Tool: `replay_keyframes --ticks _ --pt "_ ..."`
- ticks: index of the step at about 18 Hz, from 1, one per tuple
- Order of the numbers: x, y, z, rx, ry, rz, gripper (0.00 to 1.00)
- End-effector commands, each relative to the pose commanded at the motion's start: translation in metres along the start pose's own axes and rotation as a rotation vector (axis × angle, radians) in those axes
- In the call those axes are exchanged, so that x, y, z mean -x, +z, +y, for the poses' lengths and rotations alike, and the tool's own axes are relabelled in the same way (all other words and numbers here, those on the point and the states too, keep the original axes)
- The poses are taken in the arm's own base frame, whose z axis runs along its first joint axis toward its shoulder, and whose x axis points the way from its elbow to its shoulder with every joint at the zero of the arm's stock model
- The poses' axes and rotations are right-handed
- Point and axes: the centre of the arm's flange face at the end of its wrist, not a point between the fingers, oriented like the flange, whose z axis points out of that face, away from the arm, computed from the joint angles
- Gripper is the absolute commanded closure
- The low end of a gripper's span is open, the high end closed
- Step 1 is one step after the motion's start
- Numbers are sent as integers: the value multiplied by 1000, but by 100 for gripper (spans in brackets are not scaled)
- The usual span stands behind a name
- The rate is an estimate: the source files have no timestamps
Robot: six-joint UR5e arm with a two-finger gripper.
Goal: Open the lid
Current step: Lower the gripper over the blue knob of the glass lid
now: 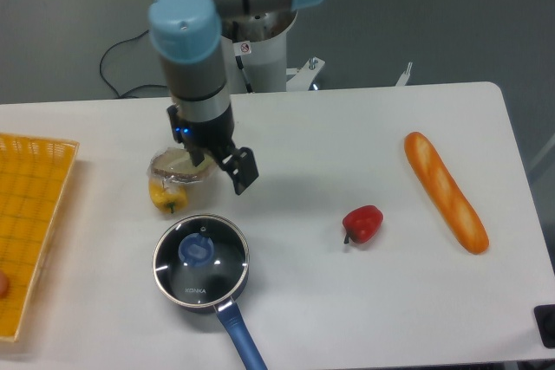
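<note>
camera view: lid [201, 261] seated on saucepan [227, 304] near table's front edge. gripper [241, 172] hangs above and behind it, slightly right of the blue knob [198, 250]; jaws are open.

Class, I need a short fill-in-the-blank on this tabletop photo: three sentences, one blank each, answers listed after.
1. The lid sits on a dark saucepan whose handle is coloured ____.
2. The knob in the lid's centre is coloured ____.
3. The long bread loaf lies to the ____ of the red pepper in the picture.

Missing words: blue; blue; right
</note>
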Motion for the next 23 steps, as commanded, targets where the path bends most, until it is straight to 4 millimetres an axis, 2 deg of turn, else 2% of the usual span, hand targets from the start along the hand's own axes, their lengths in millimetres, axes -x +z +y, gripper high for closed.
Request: replay_keyframes --ticks 5,7,13,16,20,23 --pt "-20 28 -27 92 -138 -43 0" --pt "-21 31 -41 89 -179 -50 0" --pt "-24 39 -50 55 -259 6 0" --pt "-20 43 -57 1 -298 82 0" --pt "1 57 -57 -51 -336 172 0" --pt "6 58 -57 -55 -340 175 0"
